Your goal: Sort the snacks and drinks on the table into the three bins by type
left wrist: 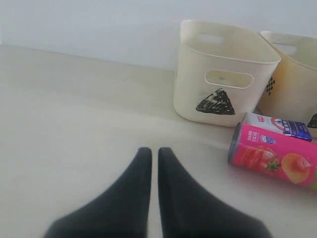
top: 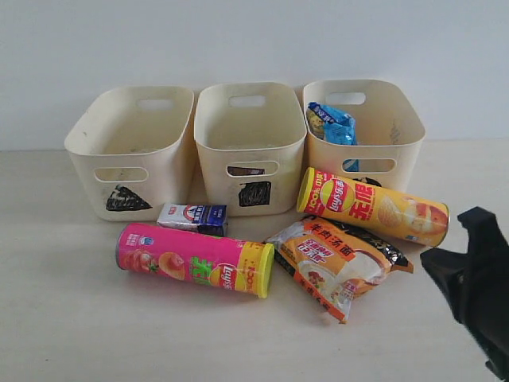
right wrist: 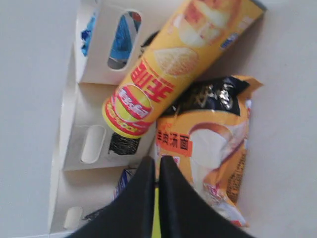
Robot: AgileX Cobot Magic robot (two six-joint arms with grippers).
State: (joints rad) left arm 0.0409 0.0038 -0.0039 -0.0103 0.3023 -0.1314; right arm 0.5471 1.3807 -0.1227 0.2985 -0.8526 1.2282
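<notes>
- Nearest the camera, the right arm [top: 481, 286] juts in at the lower right edge over the pale table [top: 79, 318]. In its wrist view we see the right gripper [right wrist: 157, 158] with jaws pressed together on nothing, hanging above the orange-white bag [top: 338, 263].
- The left gripper [left wrist: 155, 150] shows only in its own wrist view: jaws closed and empty over bare table, well apart from the snacks.
- In the front row, the pink chip tube [top: 195, 260] lies on its side with its yellow lid pointing toward the bag just beside it.
- Behind the pink tube lies the small white-and-blue carton [top: 192, 216], flat on the table just before the bins.
- The yellow-orange chip tube [top: 374, 207] lies on its side behind the bag, its yellow-lidded end near the 3rd bin.
- At the back, 3 cream bins stand in a row: the triangle bin [top: 159, 191] on the left and the square bin [top: 215, 171] in the middle, where a sliver of a small purplish box [top: 246, 170] shows through the cutout.
- The right bin [top: 398, 151] holds the blue bag [top: 332, 123] — we cannot see this bin's mark.
</notes>
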